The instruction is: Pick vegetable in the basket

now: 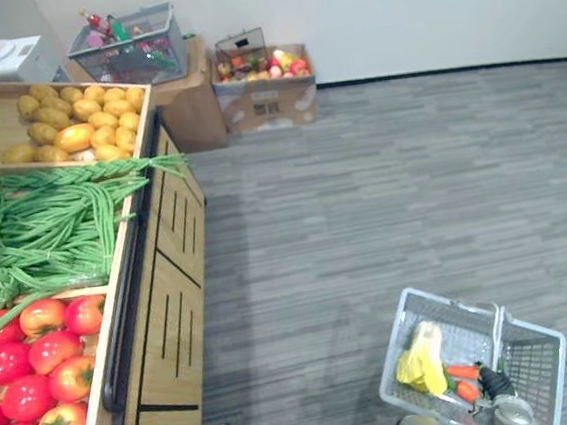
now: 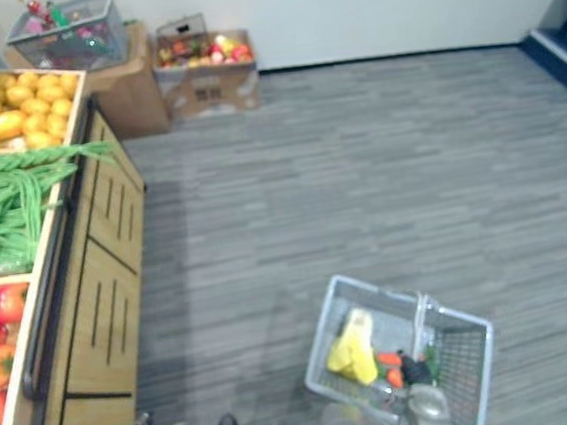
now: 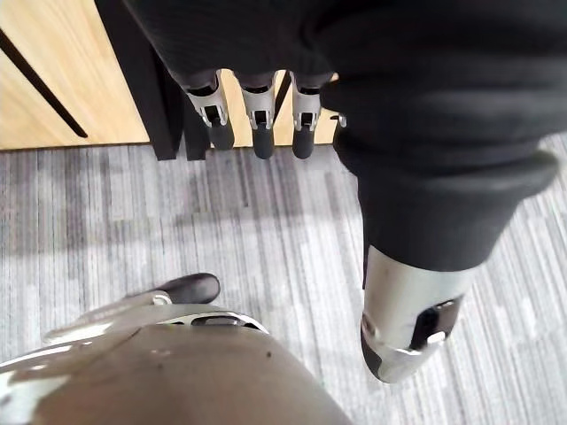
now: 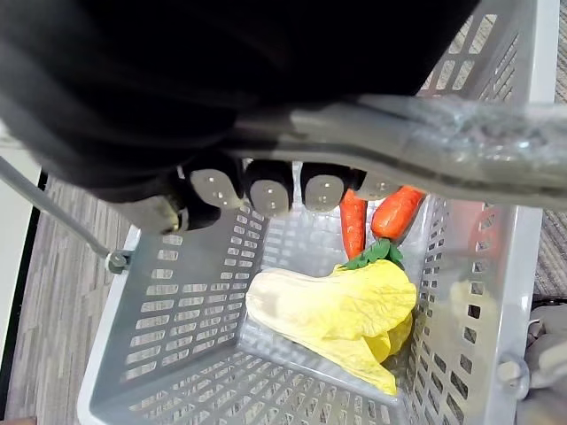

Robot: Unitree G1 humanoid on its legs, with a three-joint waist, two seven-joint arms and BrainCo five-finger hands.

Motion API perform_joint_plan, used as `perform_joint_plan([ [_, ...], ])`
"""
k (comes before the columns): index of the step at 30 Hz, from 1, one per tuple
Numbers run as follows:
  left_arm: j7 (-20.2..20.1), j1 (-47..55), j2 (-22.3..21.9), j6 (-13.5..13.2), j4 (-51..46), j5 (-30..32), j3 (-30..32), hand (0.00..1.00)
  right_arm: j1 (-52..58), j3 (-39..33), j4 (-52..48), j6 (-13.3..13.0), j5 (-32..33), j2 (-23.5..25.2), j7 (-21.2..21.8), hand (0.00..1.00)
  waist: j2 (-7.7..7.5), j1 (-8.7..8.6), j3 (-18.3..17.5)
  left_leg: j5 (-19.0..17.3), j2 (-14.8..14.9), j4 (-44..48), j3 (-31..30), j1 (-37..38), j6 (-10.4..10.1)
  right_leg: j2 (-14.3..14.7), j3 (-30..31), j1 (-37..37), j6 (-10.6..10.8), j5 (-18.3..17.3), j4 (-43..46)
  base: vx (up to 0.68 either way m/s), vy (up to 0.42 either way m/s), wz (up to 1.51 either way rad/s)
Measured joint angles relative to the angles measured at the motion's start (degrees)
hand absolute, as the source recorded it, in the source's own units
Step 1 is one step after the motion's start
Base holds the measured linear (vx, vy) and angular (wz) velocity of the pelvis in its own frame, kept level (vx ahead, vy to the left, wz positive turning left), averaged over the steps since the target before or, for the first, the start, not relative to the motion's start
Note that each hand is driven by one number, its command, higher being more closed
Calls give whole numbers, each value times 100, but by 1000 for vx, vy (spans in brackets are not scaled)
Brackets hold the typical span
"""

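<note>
Grips the grey handle (image 4: 425, 150) with the right hand (image 4: 268, 197), fingers curled round it, at the lower right of the left eye view. Carries beneath it the plastic basket (image 1: 412, 297), with a yellow leafy cabbage (image 4: 337, 310) and two carrots (image 4: 372, 221) inside. Hangs the left hand (image 3: 257, 115) loose and empty, fingers straight, over the grey floor (image 3: 221, 230) beside the wooden stand (image 1: 173, 314) of tomatoes (image 1: 38, 377), green beans (image 1: 34, 231) and potatoes (image 1: 79, 122) at the frame's left.
</note>
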Motion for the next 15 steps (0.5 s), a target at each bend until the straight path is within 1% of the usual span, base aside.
perform_joint_plan([
  [1,-37,5,11,-11,0,-85,16,0,1,40,0,0,-1,3,1,100,-75,21,-49,15,-13,-20,0,-12,23,-13,-2,-28,-1,1,5,0,0,0],
  [3,-76,13,-4,-31,9,-105,113,0,3,44,4,4,-2,6,2,100,-71,36,-57,59,-43,-102,-13,-26,80,-31,-17,-34,-1,1,-73,0,0,0],
  [4,-92,31,-20,-45,12,-258,170,0,18,45,4,4,-3,4,2,100,-111,63,-96,75,-44,-136,1,-34,88,-42,-31,-6,-1,1,-208,-3,-14,-4],
  [8,-97,45,-60,-57,186,-550,281,0,95,40,13,11,-6,-2,2,100,-77,84,-168,184,-107,-319,19,-23,79,-49,-202,171,1,2,-691,17,-19,-2],
  [11,-110,58,-65,-57,243,-758,300,0,108,31,99,21,-5,-1,1,100,-69,84,-187,208,-80,-341,2,-2,53,13,-295,308,3,3,-920,42,-41,4],
  [15,-144,43,-72,-63,343,-788,349,0,154,33,118,65,-6,7,1,100,-69,65,-215,214,-51,-350,-8,63,41,63,-391,498,28,18,-1187,24,-32,3],
])
